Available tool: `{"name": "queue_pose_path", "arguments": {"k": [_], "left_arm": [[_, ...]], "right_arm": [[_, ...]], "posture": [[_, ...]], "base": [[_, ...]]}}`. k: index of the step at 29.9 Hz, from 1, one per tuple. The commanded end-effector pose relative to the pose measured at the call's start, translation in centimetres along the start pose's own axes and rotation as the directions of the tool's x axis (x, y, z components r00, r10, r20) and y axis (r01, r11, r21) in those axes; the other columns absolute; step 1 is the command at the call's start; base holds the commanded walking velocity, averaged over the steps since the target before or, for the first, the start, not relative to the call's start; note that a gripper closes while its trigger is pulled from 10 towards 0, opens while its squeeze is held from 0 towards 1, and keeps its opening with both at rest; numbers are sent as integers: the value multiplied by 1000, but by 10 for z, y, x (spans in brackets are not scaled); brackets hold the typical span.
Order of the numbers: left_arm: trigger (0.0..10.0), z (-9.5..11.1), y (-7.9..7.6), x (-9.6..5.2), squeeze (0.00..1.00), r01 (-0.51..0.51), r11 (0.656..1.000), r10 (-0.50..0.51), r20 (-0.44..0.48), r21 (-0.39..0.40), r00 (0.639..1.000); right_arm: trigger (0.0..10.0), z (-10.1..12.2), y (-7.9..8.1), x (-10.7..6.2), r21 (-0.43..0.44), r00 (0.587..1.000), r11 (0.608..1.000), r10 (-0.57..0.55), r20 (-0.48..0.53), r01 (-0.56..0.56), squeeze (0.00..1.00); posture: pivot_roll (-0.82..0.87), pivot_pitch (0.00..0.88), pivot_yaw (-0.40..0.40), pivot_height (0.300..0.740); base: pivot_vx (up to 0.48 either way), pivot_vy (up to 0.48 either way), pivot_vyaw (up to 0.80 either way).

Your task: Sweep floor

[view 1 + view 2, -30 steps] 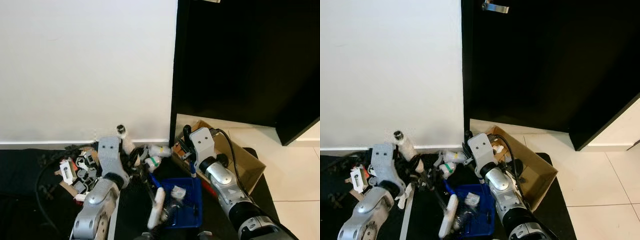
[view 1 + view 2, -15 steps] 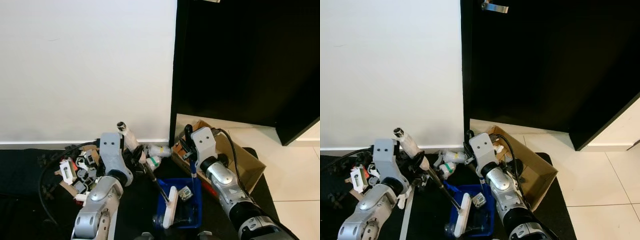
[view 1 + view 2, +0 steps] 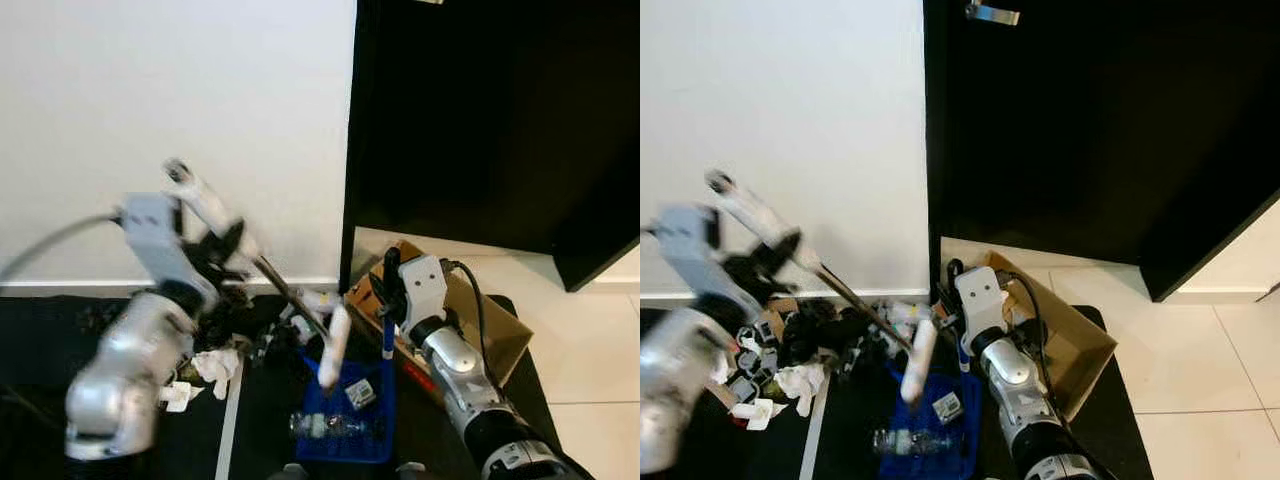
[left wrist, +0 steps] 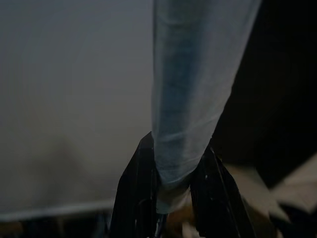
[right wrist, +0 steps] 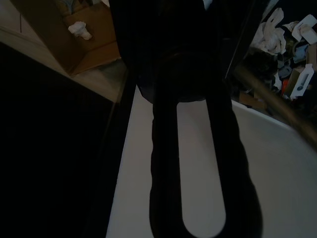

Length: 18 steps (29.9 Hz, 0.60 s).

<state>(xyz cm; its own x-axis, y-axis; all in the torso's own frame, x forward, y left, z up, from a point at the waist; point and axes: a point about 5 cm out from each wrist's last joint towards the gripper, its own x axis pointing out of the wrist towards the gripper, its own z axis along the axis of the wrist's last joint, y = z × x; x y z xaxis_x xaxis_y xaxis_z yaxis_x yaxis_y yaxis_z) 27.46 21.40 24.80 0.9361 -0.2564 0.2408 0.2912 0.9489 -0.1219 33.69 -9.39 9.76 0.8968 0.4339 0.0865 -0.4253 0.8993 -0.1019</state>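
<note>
My left gripper (image 3: 228, 243) is raised in front of the white wall, shut on the pale handle (image 4: 183, 124) of a brush. A thin metal rod slants down from it to the white brush head (image 3: 333, 347), which hangs just above the blue dustpan (image 3: 380, 440). A clear bottle (image 3: 324, 426) and a small boxy scrap (image 3: 360, 392) lie in the pan. My right gripper (image 3: 391, 283) is shut on the pan's upright handle, whose blue shaft (image 3: 386, 340) runs down to the pan. The handle's black loop (image 5: 198, 163) is close to the right wrist camera.
A heap of litter, white tissues and small packets (image 3: 215, 362), lies on the black mat (image 3: 40, 330) by the skirting board. An open cardboard box (image 3: 495, 335) stands right of the dustpan. A black door (image 3: 480, 120) is behind it, with pale tiles (image 3: 600, 360) to the right.
My left arm swung up and to the left, lifting the brush head out of the dustpan. The bottle now lies in the pan. The right arm barely moved.
</note>
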Motion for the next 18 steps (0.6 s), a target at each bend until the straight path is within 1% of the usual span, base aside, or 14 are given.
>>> {"name": "queue_pose_path", "arguments": {"k": [1, 3, 4, 5, 6, 7, 8, 9, 10, 12, 13, 14, 16, 18], "left_arm": [[10000, 18, 14, -6, 0, -31, 997, 29, 32, 69, 999], [10000, 27, 37, -10, 0, -148, 973, 141, 50, 175, 989], [10000, 29, 43, -12, 0, -182, 963, 175, 53, 199, 983], [10000, 30, 52, -14, 0, -234, 939, 226, 60, 253, 972], [10000, 30, 52, -14, 0, -234, 939, 226, 60, 253, 972], [10000, 30, 69, -20, 0, -323, 885, 320, 66, 335, 945], [10000, 30, 69, -20, 0, -323, 885, 320, 66, 335, 945], [10000, 28, 74, -24, 0, -341, 865, 344, 60, 368, 937], [10000, 28, 74, -24, 0, -341, 865, 344, 60, 368, 937], [10000, 16, 80, -32, 0, -350, 856, 373, 13, 380, 928], [10000, 11, 81, -34, 0, -352, 857, 382, -6, 376, 924], [10000, 11, 81, -34, 0, -352, 857, 382, -6, 376, 924], [10000, -4, 82, -37, 0, -353, 861, 397, -51, 366, 916], [10000, -22, 77, -40, 0, -328, 878, 386, -110, 349, 916]], "right_arm": [[10000, -10, 2, -8, 43, 999, 999, -10, -34, 11, 0], [10000, -4, 0, -8, 45, 1000, 999, -20, -1, 20, 0], [10000, -2, 0, -8, 47, 1000, 999, -23, 9, 22, 0], [10000, 0, -1, -8, 49, 999, 998, -27, 23, 26, 0], [10000, 0, -1, -8, 49, 999, 998, -27, 23, 26, 0], [10000, 9, -5, -9, 49, 997, 998, -39, 64, 36, 0], [10000, 9, -5, -9, 49, 997, 998, -39, 64, 36, 0], [10000, 14, -7, -10, 46, 995, 998, -47, 88, 43, 0], [10000, 14, -7, -10, 46, 995, 998, -47, 88, 43, 0], [10000, 28, -15, -13, 34, 986, 997, -80, 146, 76, 0], [10000, 33, -20, -15, 29, 981, 995, -98, 168, 95, 0], [10000, 33, -20, -15, 29, 981, 995, -98, 168, 95, 0], [10000, 47, -30, -18, 5, 966, 990, -140, 219, 142, 0], [10000, 61, -40, -21, -12, 947, 982, -179, 268, 189, 0]], "posture": [[144, 220, 44, 740], [144, 215, 45, 740], [144, 213, 45, 740], [143, 210, 45, 740], [143, 210, 45, 740], [138, 204, 46, 740], [138, 204, 46, 740], [136, 202, 47, 740], [136, 202, 47, 740], [127, 196, 51, 740], [124, 194, 53, 740], [124, 194, 53, 740], [114, 186, 59, 740], [106, 180, 64, 740]], "base": [[0, 0, 0], [0, 0, 0], [0, 0, 0], [0, 0, 0], [0, 0, 0], [0, 0, 0], [0, 0, 0], [0, 0, 0], [0, 0, 0], [0, 0, 0], [0, 0, 0], [0, 0, 0], [0, 0, 0], [0, 0, 0]]}}
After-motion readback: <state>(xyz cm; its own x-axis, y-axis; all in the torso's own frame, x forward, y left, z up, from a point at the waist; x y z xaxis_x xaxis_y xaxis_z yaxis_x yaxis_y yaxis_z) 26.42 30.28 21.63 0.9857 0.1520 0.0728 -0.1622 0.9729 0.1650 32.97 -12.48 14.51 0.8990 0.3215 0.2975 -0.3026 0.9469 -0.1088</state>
